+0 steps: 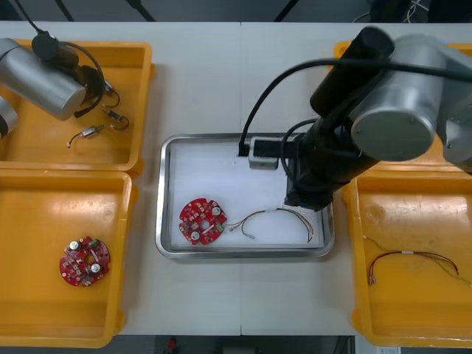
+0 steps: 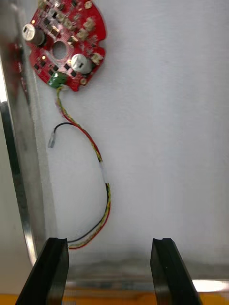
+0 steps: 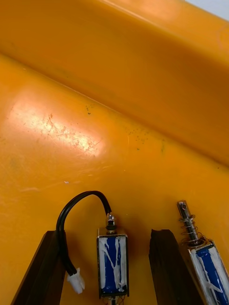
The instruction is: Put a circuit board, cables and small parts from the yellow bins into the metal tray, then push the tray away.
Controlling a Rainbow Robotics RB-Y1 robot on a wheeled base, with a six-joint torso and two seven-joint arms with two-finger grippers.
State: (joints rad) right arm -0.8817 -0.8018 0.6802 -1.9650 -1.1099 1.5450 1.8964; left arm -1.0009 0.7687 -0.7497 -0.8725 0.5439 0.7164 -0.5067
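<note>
Jaws wide and empty, the right gripper [image 2: 109, 243] hangs over the white-floored metal tray [image 1: 168, 193], where a round red circuit board [image 2: 62, 43] lies touching a looping red and yellow cable [image 2: 98, 157]. In the far left yellow bin [image 1: 144, 103] the left gripper [image 3: 109, 232], jaws likewise spread, straddles a blue-wrapped small metal part [image 3: 112, 259]

We are seeing a round red circuit board [image 1: 203, 220] lying flat at seven o'clock inside the white-lined metal tray [image 1: 164, 193], a red and yellow cable [image 2: 102, 171] curling beside it toward four o'clock.
</note>
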